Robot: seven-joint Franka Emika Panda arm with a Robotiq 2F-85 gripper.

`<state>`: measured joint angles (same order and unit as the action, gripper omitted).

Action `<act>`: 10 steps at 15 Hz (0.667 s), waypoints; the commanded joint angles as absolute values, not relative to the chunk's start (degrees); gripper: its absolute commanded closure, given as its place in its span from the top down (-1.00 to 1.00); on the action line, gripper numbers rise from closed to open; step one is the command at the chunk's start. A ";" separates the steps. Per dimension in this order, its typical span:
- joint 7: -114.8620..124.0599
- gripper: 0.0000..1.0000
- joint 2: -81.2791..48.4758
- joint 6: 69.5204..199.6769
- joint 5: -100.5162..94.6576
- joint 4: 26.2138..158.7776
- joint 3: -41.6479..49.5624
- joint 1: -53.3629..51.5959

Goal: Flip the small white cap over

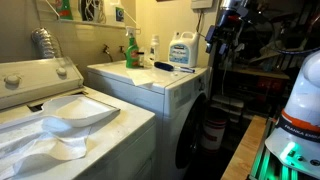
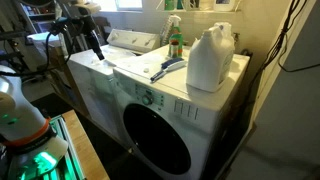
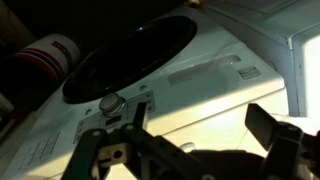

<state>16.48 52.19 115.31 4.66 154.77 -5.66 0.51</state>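
Sight of the small white cap fails you here: among the things on the flat top of the white front-loading washer (image 2: 215,122), but no view shows it clearly enough to say which way up. Your black two-finger gripper (image 3: 180,135) hangs beside that top, its jaws spread wide and nothing between them. The large white plastic jug (image 2: 210,58) stands at 3 o'clock from the green spray bottle (image 2: 176,40).
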 commanded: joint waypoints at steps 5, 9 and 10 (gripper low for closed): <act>16.19 1.00 52.14 115.11 4.95 154.61 -5.95 0.92; 16.19 1.00 52.13 115.11 4.95 154.61 -5.95 0.92; 17.74 1.00 50.88 117.82 4.90 154.54 -6.32 2.02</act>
<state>16.48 52.14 115.31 4.66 154.75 -5.68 0.51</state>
